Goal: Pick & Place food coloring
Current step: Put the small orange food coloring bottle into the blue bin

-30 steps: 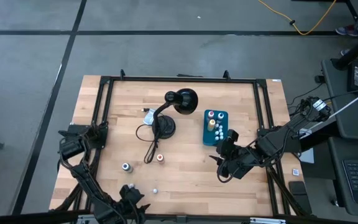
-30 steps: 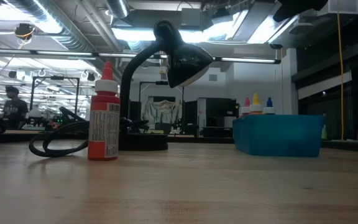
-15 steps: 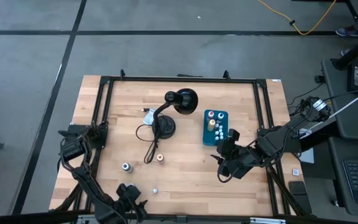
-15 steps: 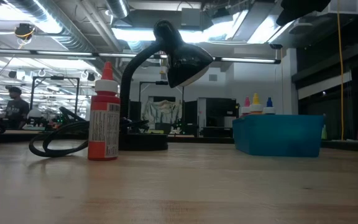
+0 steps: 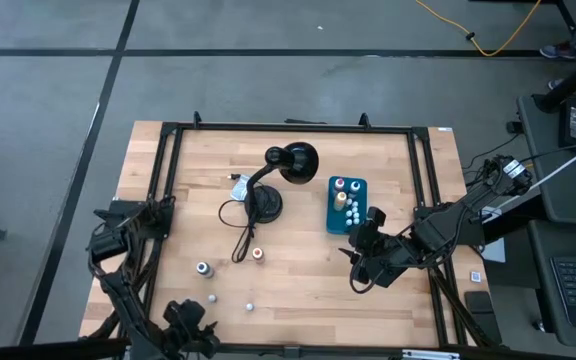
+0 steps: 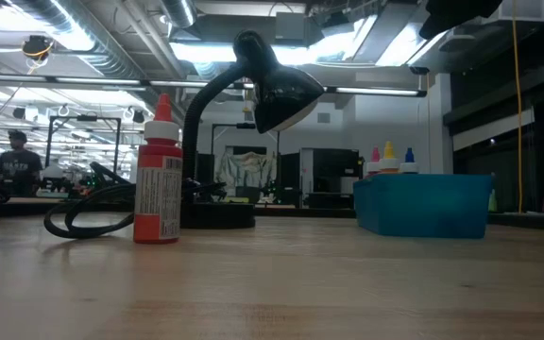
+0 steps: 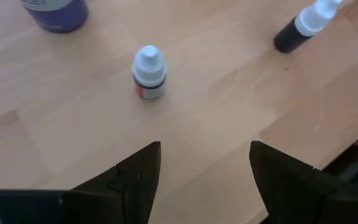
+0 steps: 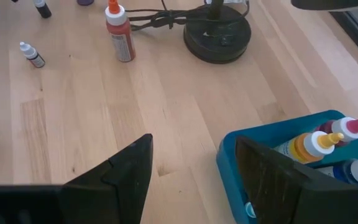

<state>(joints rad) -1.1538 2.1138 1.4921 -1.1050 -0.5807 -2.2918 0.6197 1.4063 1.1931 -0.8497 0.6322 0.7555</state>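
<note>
Left gripper (image 5: 190, 335), at the table's (image 5: 298, 290) near-left edge: fingers spread, nothing between them. Its wrist view shows a small white-capped dropper bottle (image 7: 149, 72) standing upright just ahead of the fingertips, a dark dropper bottle (image 7: 303, 25) standing upright farther off, and a purple bottle (image 7: 55, 9) at the frame edge. On the bare wood lie loose food coloring bottles: a grey-capped one (image 5: 202, 268), two tiny white ones (image 5: 211, 298) (image 5: 250, 306), and an upright red bottle (image 5: 258, 254). Centre: black desk lamp (image 5: 290, 165) with coiled cord. To its right, a teal box (image 5: 346, 205) holding several upright bottles (image 8: 319, 144). Right gripper (image 5: 360, 262), just beside the box's near end: fingers spread, holding nothing.
</note>
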